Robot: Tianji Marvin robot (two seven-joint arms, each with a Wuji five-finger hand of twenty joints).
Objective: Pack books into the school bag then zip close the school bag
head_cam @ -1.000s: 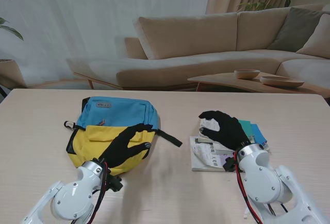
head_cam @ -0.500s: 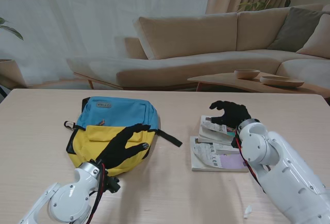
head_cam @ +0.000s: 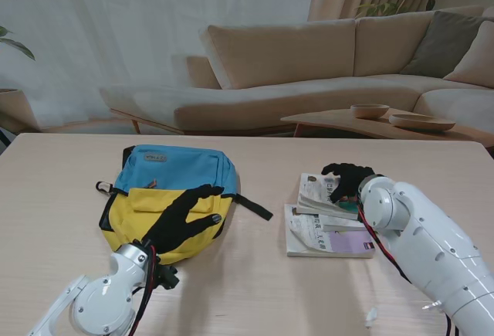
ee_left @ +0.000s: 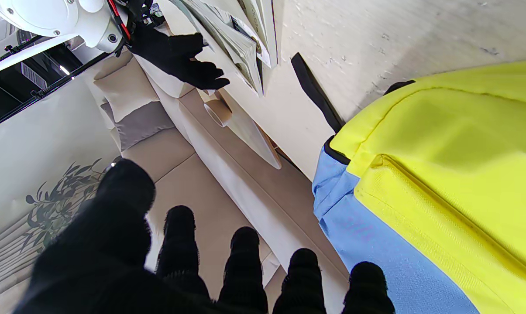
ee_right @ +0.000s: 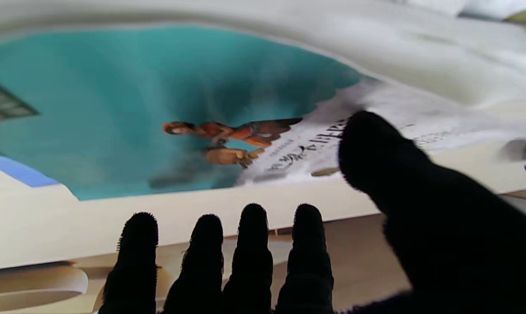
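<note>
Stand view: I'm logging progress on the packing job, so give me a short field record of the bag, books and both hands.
bag: flat on table, blue and yellow, no book in it visible
books: stacked on table, right of bag
left robot hand: fingers spread over bag's yellow part, holding nothing
right robot hand: at top book's far edge, thumb on cover; grip not clear
books packed: none visible

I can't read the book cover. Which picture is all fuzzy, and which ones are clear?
Right wrist view: fuzzy, the teal book and thumb are too close to focus. Stand view: sharp, with soft, even light on the bag. Left wrist view: sharp on the bag.
</note>
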